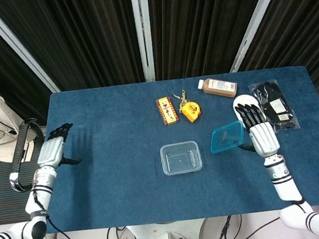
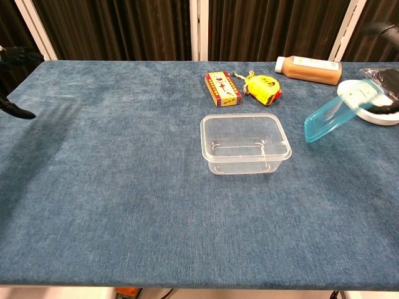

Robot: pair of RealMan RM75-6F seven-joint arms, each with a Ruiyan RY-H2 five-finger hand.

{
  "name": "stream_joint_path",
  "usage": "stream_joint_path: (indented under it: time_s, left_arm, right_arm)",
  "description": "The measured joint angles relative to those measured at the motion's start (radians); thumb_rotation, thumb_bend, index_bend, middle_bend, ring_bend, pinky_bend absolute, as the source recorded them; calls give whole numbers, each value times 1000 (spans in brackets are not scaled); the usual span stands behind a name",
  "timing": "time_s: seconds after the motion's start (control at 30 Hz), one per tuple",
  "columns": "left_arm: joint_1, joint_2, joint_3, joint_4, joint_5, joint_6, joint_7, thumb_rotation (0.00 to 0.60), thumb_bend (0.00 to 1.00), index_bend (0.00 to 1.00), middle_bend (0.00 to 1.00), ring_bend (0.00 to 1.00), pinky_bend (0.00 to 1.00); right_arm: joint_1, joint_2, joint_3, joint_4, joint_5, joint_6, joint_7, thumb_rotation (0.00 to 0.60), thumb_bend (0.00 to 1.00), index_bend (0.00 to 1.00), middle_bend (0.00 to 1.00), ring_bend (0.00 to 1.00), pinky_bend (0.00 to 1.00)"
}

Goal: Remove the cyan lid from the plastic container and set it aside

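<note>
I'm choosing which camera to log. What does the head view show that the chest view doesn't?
Only the head view shows the whole left hand, open above the table's left edge. Only the chest view shows the cyan lid tilted, raised off the table. Both show the lid, the open container, and the brown bottle.

White left hand (image 1: 52,150) and right hand (image 1: 256,124), black fingers (image 1: 251,112)

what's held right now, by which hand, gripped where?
Right hand is open and holds nothing; the cyan lid is coming away from it, tilted, clear of the container. Left hand holds nothing.
</note>
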Motion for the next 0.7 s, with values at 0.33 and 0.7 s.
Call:
stream_joint_path:
  time_s: [0.33,0.7]
  left_arm:
    - [90,125,-1,-26,103,1,-156,600,0,28,0,0,0]
    - [240,220,30,-86,240,209,-167,600,0,62,24,0,0]
  right_arm:
    - [-78,397,-78,-437,-3,-64,-77,600,24,121,180,27,36]
    - [-196,601,-87,-677,29,9,-38,600,107,130,132,21,25]
